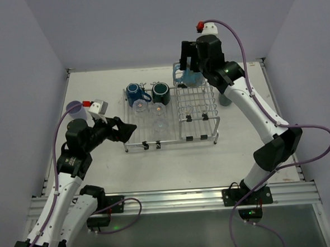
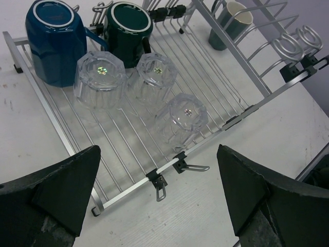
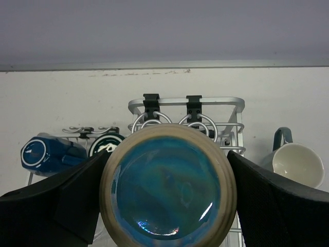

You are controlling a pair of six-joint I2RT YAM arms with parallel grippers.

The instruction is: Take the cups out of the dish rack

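Observation:
The dish rack (image 1: 134,148) stands mid-table. On its flat grid a blue mug (image 2: 54,43) and a dark green mug (image 2: 127,28) sit upside down behind three clear glasses (image 2: 100,80), (image 2: 157,74), (image 2: 186,116). My left gripper (image 2: 159,190) hangs open and empty at the rack's front left corner (image 1: 131,131). At the back of the tined section my right gripper (image 1: 188,66) straddles an upturned light-blue mug (image 3: 168,188). Its fingers (image 3: 67,200) lie against both sides; whether they press is unclear.
A grey-green mug (image 1: 225,100) stands on the table just right of the rack, also seen in the right wrist view (image 3: 298,163). A lavender tumbler (image 1: 73,109) stands on the table at the far left. Grey walls close off the table on three sides.

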